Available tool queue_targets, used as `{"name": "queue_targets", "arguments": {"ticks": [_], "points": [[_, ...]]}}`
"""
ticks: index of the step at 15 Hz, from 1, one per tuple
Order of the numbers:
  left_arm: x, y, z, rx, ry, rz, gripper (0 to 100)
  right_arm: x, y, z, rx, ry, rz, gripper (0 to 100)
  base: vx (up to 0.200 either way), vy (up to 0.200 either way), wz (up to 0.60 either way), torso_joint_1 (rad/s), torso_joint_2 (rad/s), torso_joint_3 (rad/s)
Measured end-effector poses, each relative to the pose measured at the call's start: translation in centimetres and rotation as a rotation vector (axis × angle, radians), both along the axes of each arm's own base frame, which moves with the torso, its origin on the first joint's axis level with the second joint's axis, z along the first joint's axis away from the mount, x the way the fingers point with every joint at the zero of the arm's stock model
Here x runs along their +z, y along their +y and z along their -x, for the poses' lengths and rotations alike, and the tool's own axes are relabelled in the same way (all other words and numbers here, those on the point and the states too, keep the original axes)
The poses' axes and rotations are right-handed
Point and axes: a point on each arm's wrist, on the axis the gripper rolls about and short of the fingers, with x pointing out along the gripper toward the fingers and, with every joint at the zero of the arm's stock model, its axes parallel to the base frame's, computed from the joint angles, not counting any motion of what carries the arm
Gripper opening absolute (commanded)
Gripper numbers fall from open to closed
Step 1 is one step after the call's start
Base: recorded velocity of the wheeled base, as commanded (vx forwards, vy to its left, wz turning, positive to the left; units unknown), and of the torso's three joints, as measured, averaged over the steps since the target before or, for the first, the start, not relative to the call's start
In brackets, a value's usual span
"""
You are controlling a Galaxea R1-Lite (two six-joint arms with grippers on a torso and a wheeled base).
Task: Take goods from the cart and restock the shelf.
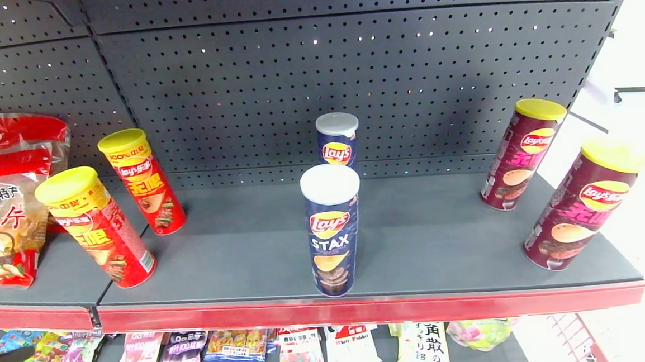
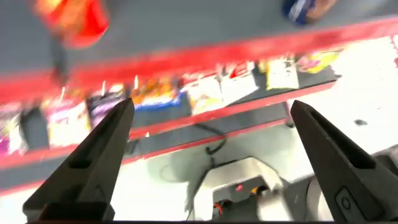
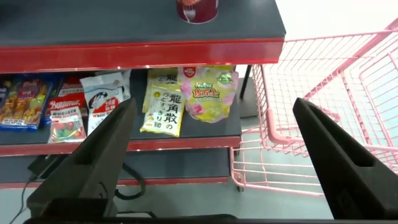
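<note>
While six chip cans [image 1: 331, 231] stand upright on the shelf [image 1: 415, 237], snack bags [image 1: 0, 223] crowding its left end, left gripper [image 2: 211, 106] and right gripper [image 3: 214, 102] hang below, jaws wide and empty, pink cart [image 3: 268, 124] at right

The back of the shelf [image 1: 416, 242] is a dark grey panel [image 1: 350, 78] full of small holes, and light shines through some of them. To its right the room is very bright and white. The floor [image 3: 273, 208] is pale grey, and a black cable [image 3: 134, 182] lies near the shelf's foot.
</note>
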Motion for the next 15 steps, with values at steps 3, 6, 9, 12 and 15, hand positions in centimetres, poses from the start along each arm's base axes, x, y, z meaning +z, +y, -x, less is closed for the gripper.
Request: {"name": "queue_targets", "arguments": {"ticks": [3,6,9,12,15], "points": [[-2.8,2.1,6.7,0.19,0.0,-0.055,100,-1.4,0.1,-0.1,0.024,-0.011,0.027,100,0.0,0.0,0.0,0.0,0.0,0.0],[-4.2,2.1,9.7,0.391,-0.039,-0.028,100,-2.0,0.4,-0.1,0.102,-0.079,0.011,100,0.0,0.0,0.0,0.0,0.0,0.0],[-5.7,1.7,10.4,0.46,-0.098,-0.025,100,-2.2,0.4,-0.2,0.075,-0.128,0.023,100,0.0,0.0,0.0,0.0,0.0,0.0],[-7.5,1.5,9.8,0.435,-0.249,-0.001,100,-2.0,0.3,-1.1,0.048,-0.291,0.025,100,0.0,0.0,0.0,0.0,0.0,0.0],[-8.5,1.3,8.0,0.365,-0.423,0.033,100,-2.9,0.3,-1.6,0.043,-0.303,0.002,100,0.0,0.0,0.0,0.0,0.0,0.0]]}}
